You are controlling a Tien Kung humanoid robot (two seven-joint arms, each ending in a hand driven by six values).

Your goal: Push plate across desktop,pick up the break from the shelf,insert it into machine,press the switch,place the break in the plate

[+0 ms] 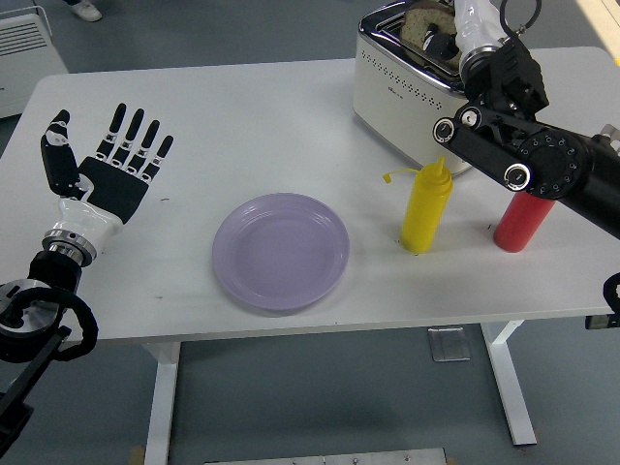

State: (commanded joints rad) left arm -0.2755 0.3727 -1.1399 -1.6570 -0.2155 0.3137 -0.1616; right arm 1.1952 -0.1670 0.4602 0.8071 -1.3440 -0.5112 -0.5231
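One bread slice (423, 21) low in toaster (402, 77); purple plate (281, 251) bare

Nothing is readable: the toaster (407, 82) in the upper right of the frame bears a small dark mark, too tiny to read.

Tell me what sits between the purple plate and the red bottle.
In the head view, the yellow squeeze bottle stands upright between the purple plate and the red bottle; otherwise the stretch is bare white table.
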